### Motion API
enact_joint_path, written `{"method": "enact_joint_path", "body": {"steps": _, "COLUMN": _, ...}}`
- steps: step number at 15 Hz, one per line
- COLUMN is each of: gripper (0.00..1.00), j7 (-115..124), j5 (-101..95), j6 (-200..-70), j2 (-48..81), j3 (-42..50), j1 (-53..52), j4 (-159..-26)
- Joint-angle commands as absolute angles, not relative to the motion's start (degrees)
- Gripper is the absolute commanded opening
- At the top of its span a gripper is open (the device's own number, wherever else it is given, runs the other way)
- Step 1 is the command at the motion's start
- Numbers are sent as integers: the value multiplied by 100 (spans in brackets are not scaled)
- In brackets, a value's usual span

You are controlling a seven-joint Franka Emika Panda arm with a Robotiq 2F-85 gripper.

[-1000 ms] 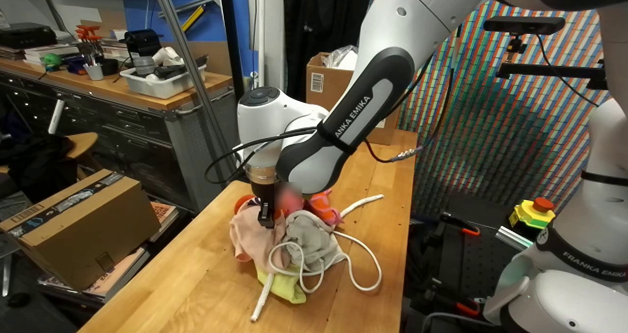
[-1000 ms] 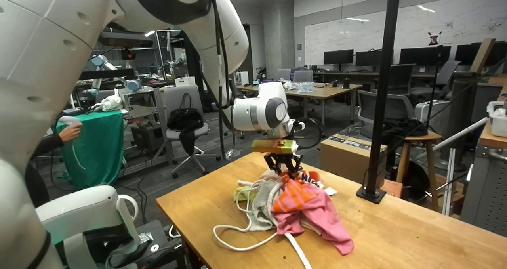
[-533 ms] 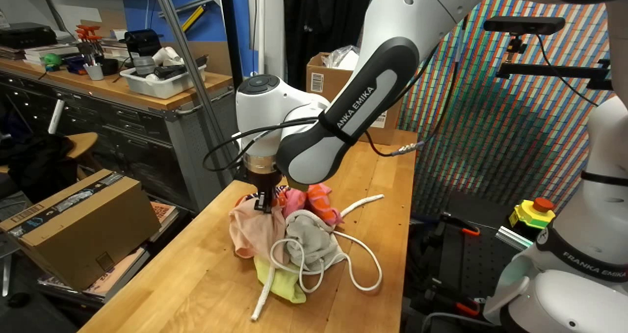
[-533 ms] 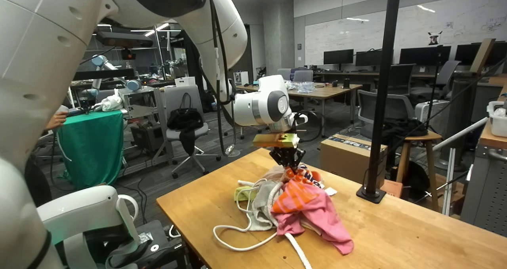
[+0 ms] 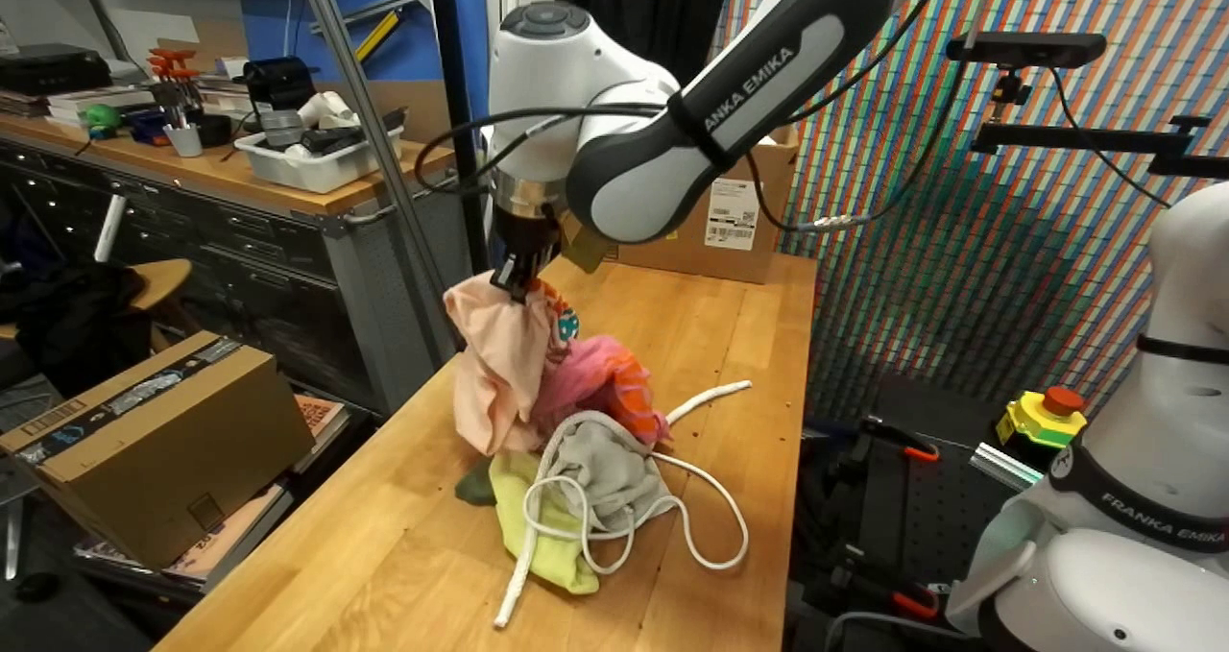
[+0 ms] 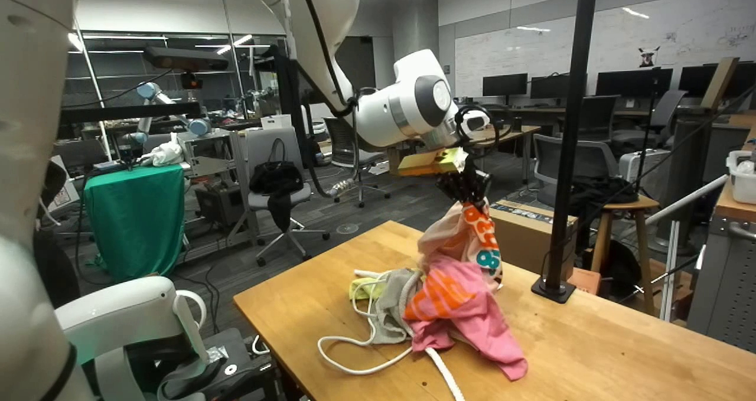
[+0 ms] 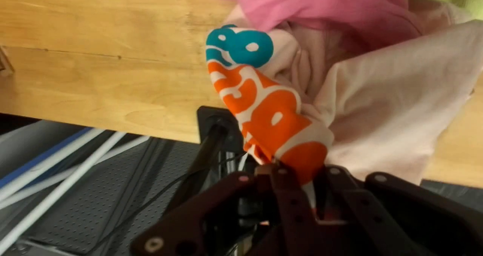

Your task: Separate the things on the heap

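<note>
My gripper (image 5: 516,285) is shut on a peach cloth (image 5: 499,369) with orange and teal print and holds it up above the table, its lower part hanging by the heap. In the wrist view the printed part of the peach cloth (image 7: 275,116) runs up between the fingers (image 7: 303,177). A pink cloth with orange print (image 6: 487,330) lies against the peach cloth's lower part. A grey cloth (image 5: 610,474) lies beside it with a white rope (image 5: 710,398) looped over and around it. A yellow-green cloth (image 5: 562,561) lies under the rope. A dark green piece (image 5: 475,486) shows beside it.
The heap is on a wooden table (image 5: 384,537). A black post (image 6: 570,153) stands on a base plate at the table edge near the held cloth. A cardboard box (image 5: 734,220) stands at the table's far end.
My gripper has risen from the heap, pulling the peach cloth up with it. The pink cloth has shifted partly upward. The dark green piece now shows. The grey cloth and rope have hardly moved.
</note>
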State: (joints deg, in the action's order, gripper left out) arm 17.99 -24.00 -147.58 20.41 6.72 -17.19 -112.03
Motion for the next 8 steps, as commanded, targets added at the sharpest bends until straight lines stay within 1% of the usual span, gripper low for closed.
{"method": "enact_joint_path", "body": {"steps": 1, "gripper": 7, "j7": 2629, "j5": -2948, "j6": -14801, "j2": 1249, "j3": 903, "j1": -1642, "j4": -11512}}
{"method": "enact_joint_path", "body": {"steps": 8, "gripper": 7, "j7": 4342, "j5": -4141, "j6": -14732, "j2": 508, "j3": 923, "j1": -1062, "j4": -11427}}
